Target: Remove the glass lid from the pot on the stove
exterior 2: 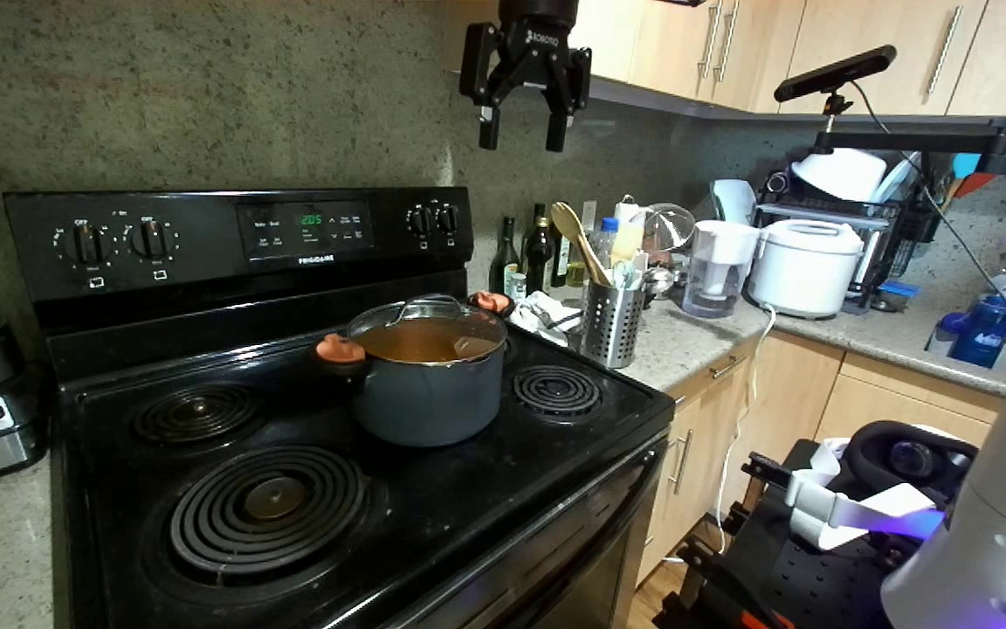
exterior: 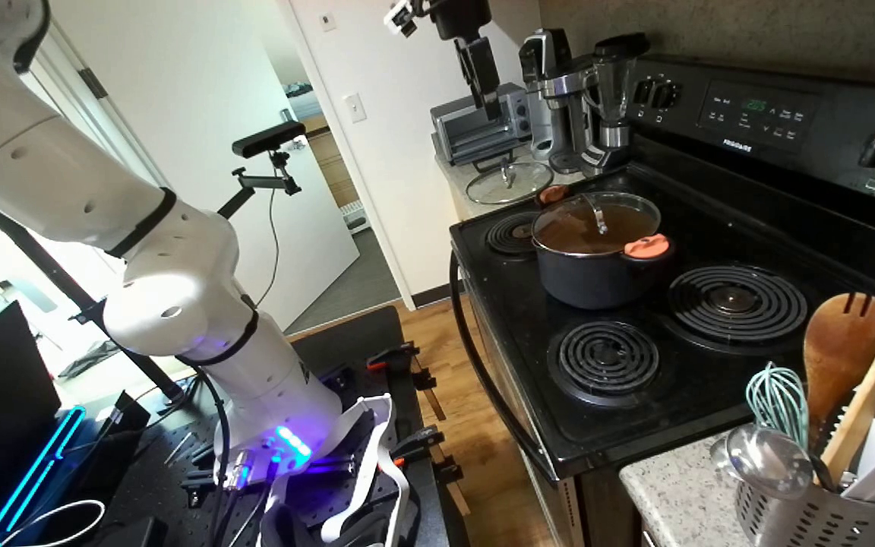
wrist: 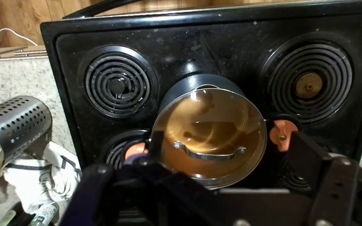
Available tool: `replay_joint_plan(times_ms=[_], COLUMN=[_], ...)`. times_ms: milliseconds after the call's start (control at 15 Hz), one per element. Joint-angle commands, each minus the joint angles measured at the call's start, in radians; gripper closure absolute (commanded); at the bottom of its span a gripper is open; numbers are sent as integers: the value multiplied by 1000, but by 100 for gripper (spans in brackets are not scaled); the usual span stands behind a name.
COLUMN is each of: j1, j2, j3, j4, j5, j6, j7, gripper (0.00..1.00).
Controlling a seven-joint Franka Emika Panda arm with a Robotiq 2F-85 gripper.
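Misalignment looks like the first hazard. The black two-fingered end effector hangs well above the black electric stove, its fingers spread apart with nothing between them. The round see-through glass lid with a thin metal rim sits on the squat, round, dark grey pot, which seems to stand among the spiral black coil burners rather than squarely on one. In the wrist view the lid's arched silver metal handle runs from side to side, much the same way the fingers would close — so a straight descent could bring them in at the handle's ends instead of across the bar; a turn of the wrist seems called for. Going too low could press fingertips onto the glass and tip or crack it. A shallow pinch on that smooth bar may let the lid swing and drop. If the rim sticks, or catches at the orange-red side grips, lifting could drag the pot and slop its orange-brown contents — whether the grips latch the lid, I cannot tell. A second round glass lid on the pale speckled bench could also be knocked if the removed one is set down there.
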Motion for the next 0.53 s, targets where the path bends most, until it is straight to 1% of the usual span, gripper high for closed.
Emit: replay_joint_plan(times_ms=[0,267,467], j1=[16,26,35], j2=[50,69,71], j3=[-20,-32,-45], j4=[51,54,51], j5=[-30,-37,-41], j6=[-52,-81,-114], j7=[-66,-162,-262], gripper=[0,0,0])
